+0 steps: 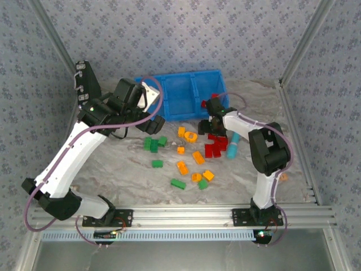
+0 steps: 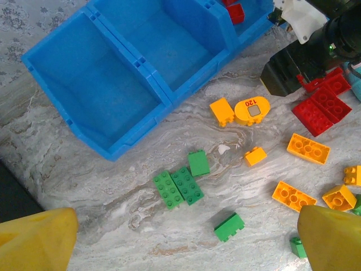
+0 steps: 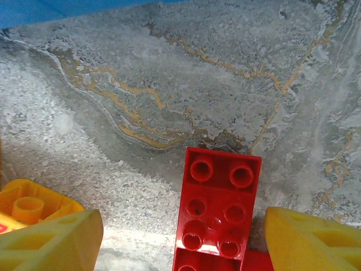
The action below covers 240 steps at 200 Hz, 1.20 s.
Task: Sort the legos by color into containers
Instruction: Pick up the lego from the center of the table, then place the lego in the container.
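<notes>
- The right pincer [image 3: 180, 245] is held apart astride a red brick [image 3: 217, 214], which lies flat on the tabletop [image 3: 169, 84] at the lower middle of the wrist view.
- Before closing, the brick is best centred between the fingers, so the orange brick [image 3: 25, 206] at lower left is not nudged.
- The left pincer [image 2: 185, 243] is spread wide, with green bricks [image 2: 179, 188] at frame centre and the blue bin [image 2: 141, 73] at upper left.

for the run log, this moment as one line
left gripper open near green bricks | right gripper open astride red brick | blue bin holds red bricks
</notes>
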### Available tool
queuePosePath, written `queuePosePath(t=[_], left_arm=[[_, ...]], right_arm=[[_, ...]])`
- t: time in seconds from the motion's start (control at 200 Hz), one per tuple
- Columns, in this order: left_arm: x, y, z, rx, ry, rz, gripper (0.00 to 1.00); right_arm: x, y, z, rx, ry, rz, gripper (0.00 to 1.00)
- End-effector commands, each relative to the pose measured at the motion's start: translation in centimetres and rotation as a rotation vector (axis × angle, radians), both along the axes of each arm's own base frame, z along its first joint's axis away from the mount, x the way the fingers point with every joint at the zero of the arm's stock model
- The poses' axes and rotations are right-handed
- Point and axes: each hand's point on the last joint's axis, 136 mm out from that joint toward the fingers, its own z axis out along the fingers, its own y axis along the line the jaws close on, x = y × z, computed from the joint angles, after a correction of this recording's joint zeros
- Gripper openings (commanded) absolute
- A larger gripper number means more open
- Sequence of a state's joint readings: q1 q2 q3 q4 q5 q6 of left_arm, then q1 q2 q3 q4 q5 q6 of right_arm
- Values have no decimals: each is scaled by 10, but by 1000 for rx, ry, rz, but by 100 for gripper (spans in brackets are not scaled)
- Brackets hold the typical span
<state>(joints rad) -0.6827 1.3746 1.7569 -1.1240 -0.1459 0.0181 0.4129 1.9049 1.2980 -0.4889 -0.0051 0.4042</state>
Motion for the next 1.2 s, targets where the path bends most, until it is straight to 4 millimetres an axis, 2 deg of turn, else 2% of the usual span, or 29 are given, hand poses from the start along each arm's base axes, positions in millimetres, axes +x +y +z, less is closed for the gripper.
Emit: queuePosePath(t=[0.0,0.225,0.33,0.435,0.53,0.62,0.735,0.855,0.96,1.025,1.195], left_arm=[[-1,-1,8,-12,-27,-15,100],[-2,3,8,-16,-29,-7,100],[-3,4,8,-16,-29,-6,100],[-4,5,9,-18,-30,-4,100],[-4,5,9,-17,-32,-4,100],[-5,7,10,-16,-34,1,100],[-6,10,12,-14,-40,7,100],[-6,13,12,-13,-40,16,100],[-6,14,12,-14,-38,20,100],[-6,15,12,-14,-39,25,100],[-5,19,10,-9,-34,39,100]], right_arm=[[-2,-1,-12,-11,30,-16,73],[-1,-8,-21,-38,55,-25,56],[-1,-13,-24,-49,64,-30,44],[0,-17,-22,-56,61,-31,35],[3,-20,-16,-62,52,-25,31],[6,-21,-3,-64,38,-20,29],[13,-22,28,-64,-6,-7,29],[32,-22,65,-58,-82,1,29],[52,-23,86,-56,-131,0,29],[65,-24,92,-58,-148,-5,28],[97,-26,90,-57,-167,-18,29]])
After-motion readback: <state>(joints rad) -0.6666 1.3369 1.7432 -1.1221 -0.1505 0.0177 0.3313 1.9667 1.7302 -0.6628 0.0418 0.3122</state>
